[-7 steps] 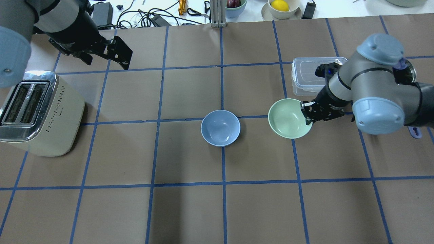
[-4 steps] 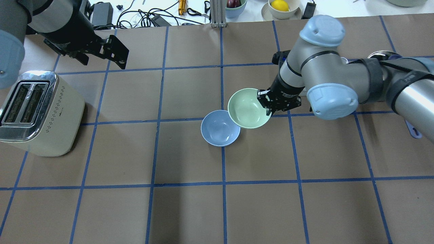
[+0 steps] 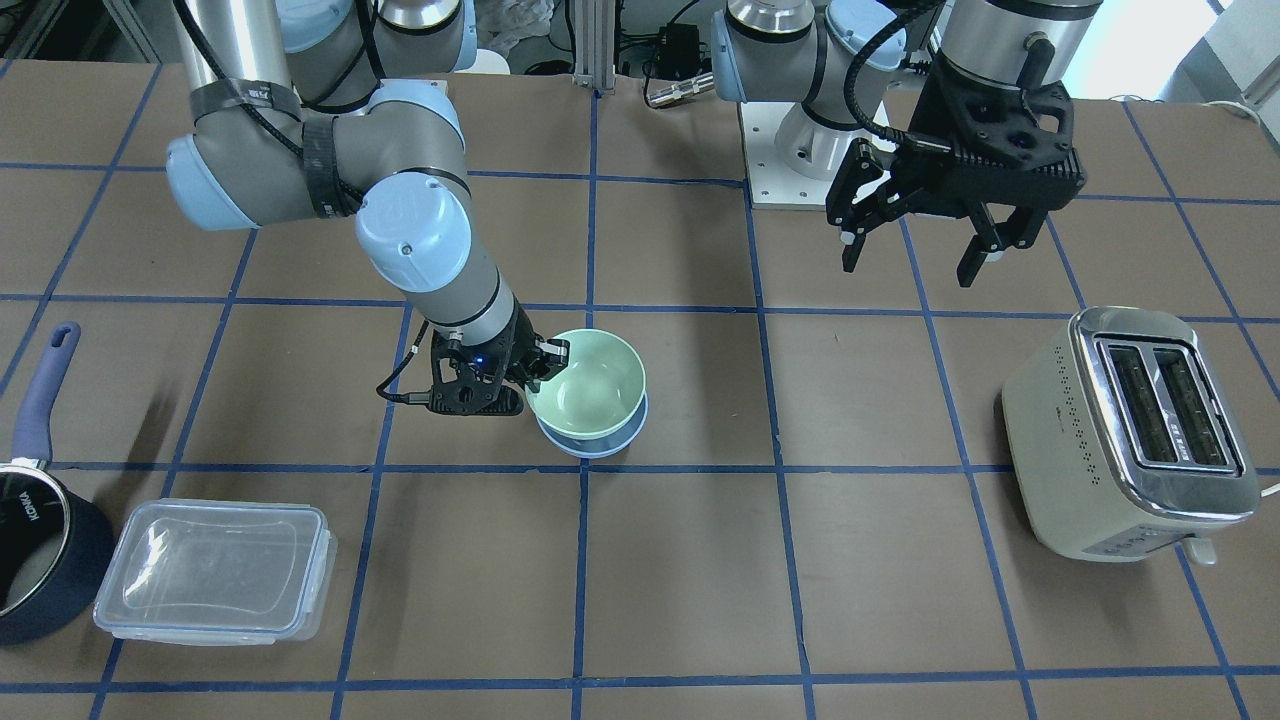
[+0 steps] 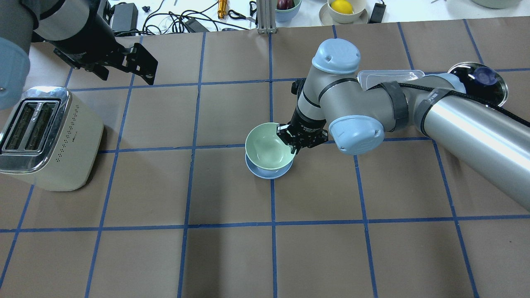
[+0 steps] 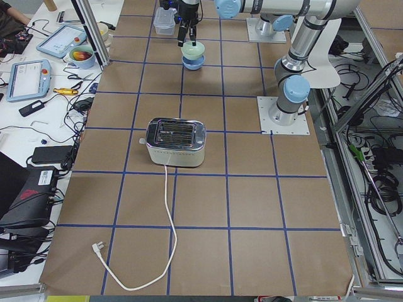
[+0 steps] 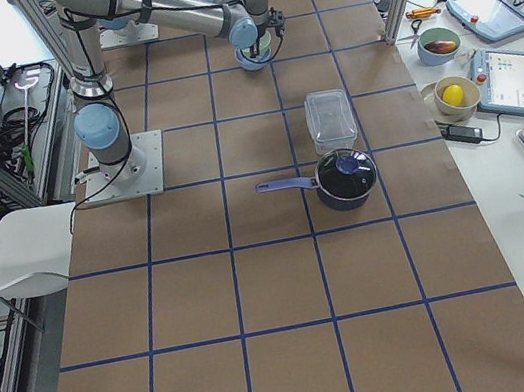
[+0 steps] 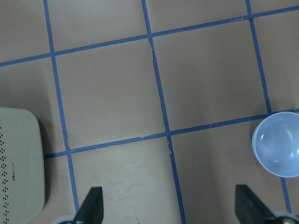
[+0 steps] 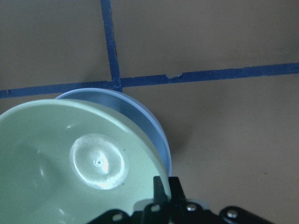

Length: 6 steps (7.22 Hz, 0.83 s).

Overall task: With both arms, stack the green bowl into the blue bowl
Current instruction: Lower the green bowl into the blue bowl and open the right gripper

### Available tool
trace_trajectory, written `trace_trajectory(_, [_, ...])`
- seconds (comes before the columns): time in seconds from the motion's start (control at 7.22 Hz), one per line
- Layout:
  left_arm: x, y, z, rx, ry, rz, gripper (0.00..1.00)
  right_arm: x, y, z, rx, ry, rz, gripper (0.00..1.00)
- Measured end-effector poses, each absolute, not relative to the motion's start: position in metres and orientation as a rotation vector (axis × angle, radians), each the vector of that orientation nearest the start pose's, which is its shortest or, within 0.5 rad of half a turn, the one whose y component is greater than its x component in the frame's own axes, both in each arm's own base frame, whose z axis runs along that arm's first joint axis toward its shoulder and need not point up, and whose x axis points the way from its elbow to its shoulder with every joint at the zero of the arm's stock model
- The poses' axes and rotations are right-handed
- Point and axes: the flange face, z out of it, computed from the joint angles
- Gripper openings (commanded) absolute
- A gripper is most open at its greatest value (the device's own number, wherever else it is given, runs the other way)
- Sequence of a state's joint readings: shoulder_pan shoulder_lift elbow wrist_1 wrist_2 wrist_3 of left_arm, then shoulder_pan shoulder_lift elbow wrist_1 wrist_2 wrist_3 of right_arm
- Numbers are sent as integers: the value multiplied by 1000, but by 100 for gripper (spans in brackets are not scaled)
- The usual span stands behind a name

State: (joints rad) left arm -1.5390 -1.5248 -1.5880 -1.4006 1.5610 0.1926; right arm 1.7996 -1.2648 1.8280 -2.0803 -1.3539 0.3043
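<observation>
The pale green bowl [image 4: 265,145] is pinched at its rim by my right gripper [image 4: 295,142], which is shut on it. It sits over and partly inside the pale blue bowl [image 4: 269,174], slightly tilted; only the blue rim shows below it. The front view shows the same: green bowl [image 3: 592,385], blue bowl [image 3: 596,448], right gripper [image 3: 545,355]. In the right wrist view the green bowl [image 8: 79,163] overlaps the blue bowl [image 8: 150,126]. My left gripper [image 4: 143,68] is open and empty, high at the far left, but at the right in the front view [image 3: 910,262].
A cream toaster [image 4: 45,136] stands at the left. A clear lidded container [image 3: 215,570] and a dark navy saucepan [image 3: 30,540] sit on the right arm's side. Cables, tools and a bowl with a lemon [image 4: 343,8] lie beyond the far edge.
My right arm has carried the green bowl leftwards, from beside the blue bowl to over and into it. The left arm has hardly moved.
</observation>
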Motion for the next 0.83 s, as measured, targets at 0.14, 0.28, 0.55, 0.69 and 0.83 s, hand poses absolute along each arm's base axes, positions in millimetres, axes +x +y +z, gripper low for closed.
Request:
trace_trajectory(0.14, [-119,-494,520,247,3105,-310,100,278,-505,248,112,2946,171,72])
trace_trajectory(0.28, [-119,-494,520,240,3106,-310,100,279,-506,243,108,2948,176,95])
trace_trajectory(0.55, [-119,-494,520,234,3108,-310,100,280,-512,243,99,2947,138,100])
trace_trajectory(0.69, [-119,-494,520,233,3108,-309,100,278,-520,257,94,2960,96,100])
trace_trajectory(0.83, [-119,-494,519,232,3108,-308,100,271,-530,284,99,2988,58,100])
